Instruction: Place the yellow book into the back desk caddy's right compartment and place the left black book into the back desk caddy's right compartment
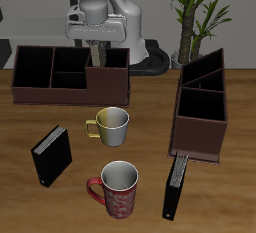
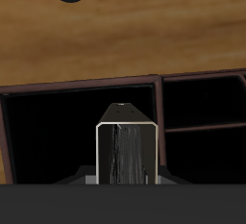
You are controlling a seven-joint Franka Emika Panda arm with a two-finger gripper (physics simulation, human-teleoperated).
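My gripper [image 1: 97,47] is shut on the yellow book [image 1: 97,55] and holds it upright over the back desk caddy [image 1: 50,87]. The book's lower end is at the opening of the taller right compartment [image 1: 112,59]. In the wrist view the book [image 2: 125,151] shows its pale page edges, with the compartment's black interior [image 2: 53,132] behind it. The left black book [image 1: 175,185] stands on edge on the table, near the front edge, well away from the other caddy. Its look-alike black book [image 1: 52,155] stands nearer the table's other side.
A brown caddy with slanted dividers [image 1: 200,112] stands beside the right black book. A grey mug with a yellow handle [image 1: 110,125] and a red mug [image 1: 118,187] stand mid-table. A potted plant [image 1: 195,17] is at the back.
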